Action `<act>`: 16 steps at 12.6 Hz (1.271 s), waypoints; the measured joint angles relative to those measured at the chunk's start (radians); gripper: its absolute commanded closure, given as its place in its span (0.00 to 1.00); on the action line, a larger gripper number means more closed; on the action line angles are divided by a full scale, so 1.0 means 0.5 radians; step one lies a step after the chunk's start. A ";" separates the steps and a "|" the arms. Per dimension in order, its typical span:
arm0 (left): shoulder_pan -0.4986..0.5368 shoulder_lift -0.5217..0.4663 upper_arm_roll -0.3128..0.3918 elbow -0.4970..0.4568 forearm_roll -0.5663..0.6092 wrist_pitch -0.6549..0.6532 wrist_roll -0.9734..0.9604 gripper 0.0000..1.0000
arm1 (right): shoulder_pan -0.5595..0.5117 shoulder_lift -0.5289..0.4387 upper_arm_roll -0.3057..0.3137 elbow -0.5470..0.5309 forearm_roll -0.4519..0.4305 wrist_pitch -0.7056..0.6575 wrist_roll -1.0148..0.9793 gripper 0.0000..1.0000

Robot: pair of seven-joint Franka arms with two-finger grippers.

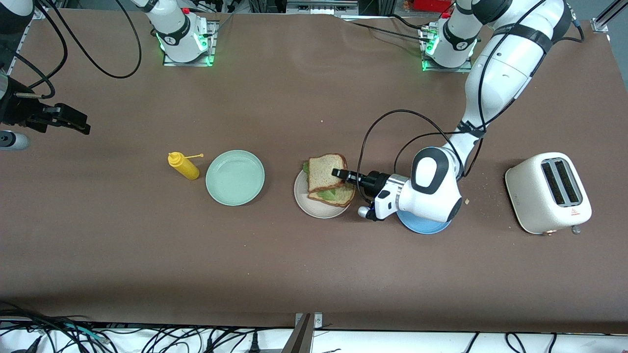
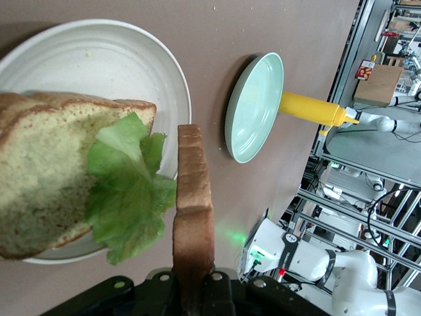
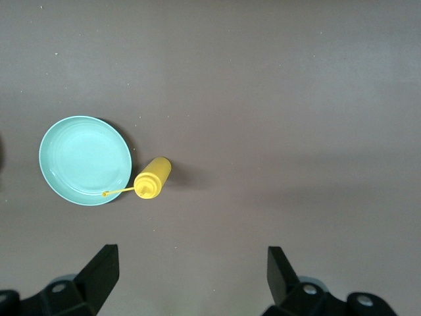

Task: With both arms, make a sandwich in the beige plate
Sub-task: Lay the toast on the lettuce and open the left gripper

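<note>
The beige plate holds a brown bread slice with a green lettuce leaf on it. My left gripper is shut on one edge of a second bread slice, which it holds just over the lettuce. In the left wrist view this held slice shows edge-on, pinched in my left gripper, beside the lettuce, the lower slice and the plate. My right gripper waits open over the table's right arm end, and in its wrist view my right gripper holds nothing.
A pale green plate and a lying yellow mustard bottle sit toward the right arm's end. A blue plate lies partly under the left wrist. A cream toaster stands toward the left arm's end.
</note>
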 measured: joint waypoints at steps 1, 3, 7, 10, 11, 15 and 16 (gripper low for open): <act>0.000 0.013 0.000 0.000 0.000 0.012 0.035 0.45 | 0.000 0.000 0.002 0.000 0.000 0.000 0.000 0.00; -0.002 0.039 0.001 0.000 0.000 0.051 0.064 0.00 | 0.001 0.000 0.004 0.000 0.000 -0.001 0.000 0.00; -0.028 0.077 0.006 0.005 0.017 0.150 0.088 0.00 | 0.002 0.002 0.006 -0.001 0.000 -0.001 0.000 0.00; -0.013 0.058 0.019 0.062 0.310 0.162 0.094 0.00 | 0.002 0.008 0.006 -0.002 0.000 0.000 0.001 0.00; 0.007 0.048 0.026 0.075 0.366 0.162 0.094 0.00 | 0.002 0.008 0.006 -0.002 0.000 0.000 0.001 0.00; 0.051 0.027 0.054 0.082 0.613 0.162 0.096 0.00 | 0.001 0.008 0.005 -0.002 0.000 0.000 0.001 0.00; 0.051 0.010 0.063 0.084 0.717 0.163 0.095 0.00 | 0.001 0.008 0.005 -0.002 0.000 0.000 0.001 0.00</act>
